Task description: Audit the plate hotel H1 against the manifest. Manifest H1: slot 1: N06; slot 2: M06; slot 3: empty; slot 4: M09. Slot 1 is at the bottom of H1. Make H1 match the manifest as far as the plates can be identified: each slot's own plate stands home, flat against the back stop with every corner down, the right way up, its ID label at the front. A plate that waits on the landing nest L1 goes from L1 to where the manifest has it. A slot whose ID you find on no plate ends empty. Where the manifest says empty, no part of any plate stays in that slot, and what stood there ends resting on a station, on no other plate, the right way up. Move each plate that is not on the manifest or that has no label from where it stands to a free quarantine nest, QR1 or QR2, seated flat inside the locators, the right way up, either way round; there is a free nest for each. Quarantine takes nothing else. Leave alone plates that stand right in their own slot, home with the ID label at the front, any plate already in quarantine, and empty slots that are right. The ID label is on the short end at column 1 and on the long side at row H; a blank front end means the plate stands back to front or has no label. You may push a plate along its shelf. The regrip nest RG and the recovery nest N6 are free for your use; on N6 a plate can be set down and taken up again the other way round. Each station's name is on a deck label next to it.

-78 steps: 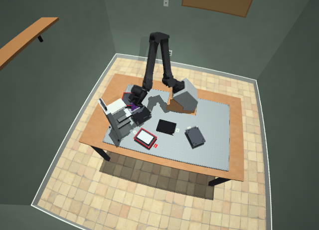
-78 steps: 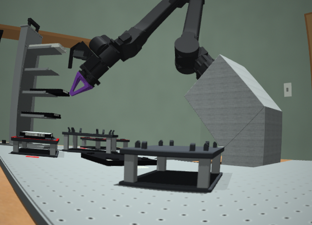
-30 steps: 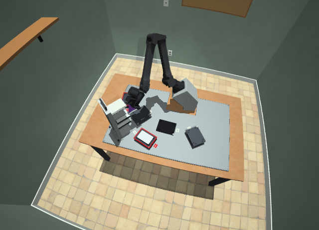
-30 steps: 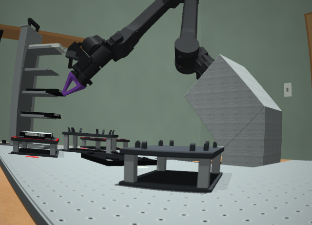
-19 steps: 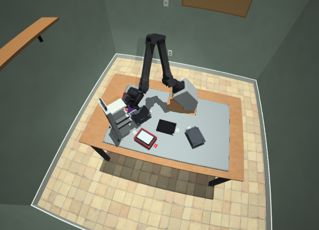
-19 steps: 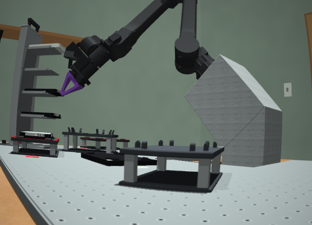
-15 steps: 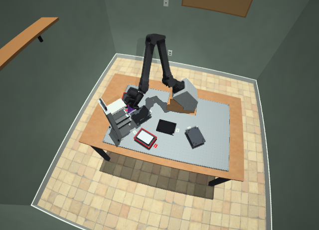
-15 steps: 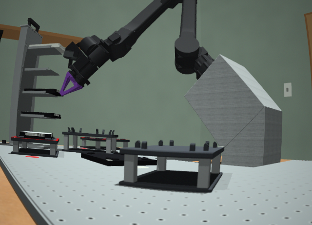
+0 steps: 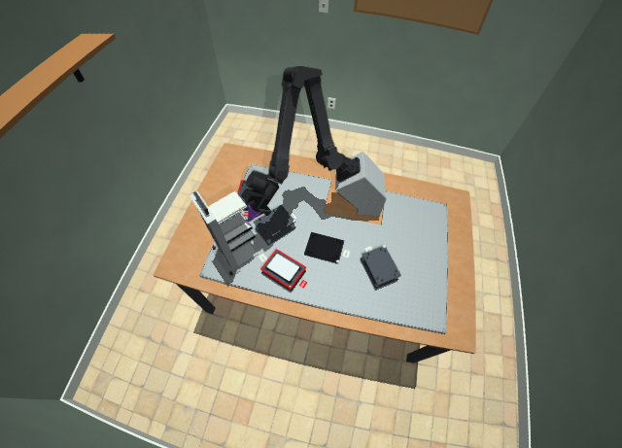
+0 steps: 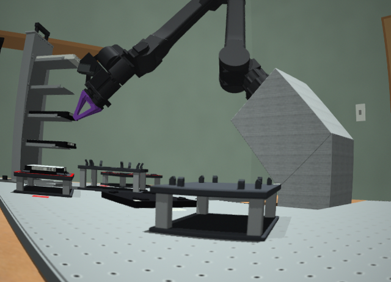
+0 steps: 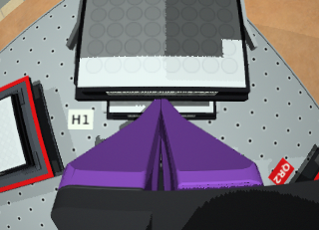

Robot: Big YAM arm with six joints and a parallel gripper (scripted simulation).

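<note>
The plate hotel H1 (image 10: 25, 83) (image 9: 221, 242) stands at the deck's left, with its deck label H1 (image 11: 80, 118) in the wrist view. My gripper (image 10: 75, 117) (image 11: 160, 110) (image 9: 251, 213) has purple fingers, shut and empty. Its tips touch the front end of a black-sided plate (image 10: 50, 112) on a middle shelf. Another dark plate (image 10: 50, 143) lies on the shelf below and juts forward a little. The shelf above looks bare. The plate at my tips shows a pale top with wells (image 11: 159, 18) in the wrist view. A white plate (image 9: 283, 267) (image 10: 44, 168) sits on a red-rimmed quarantine nest (image 10: 44, 174).
A second red-rimmed nest lies behind the arm, near the QR2 label (image 11: 282, 172). A dark nest (image 9: 275, 223) stands beside the hotel. A flat black station (image 9: 324, 246) and a grey raised nest (image 9: 380, 266) (image 10: 214, 189) lie to the right. A big grey block (image 9: 363, 185) (image 10: 293, 140) holds the arm base.
</note>
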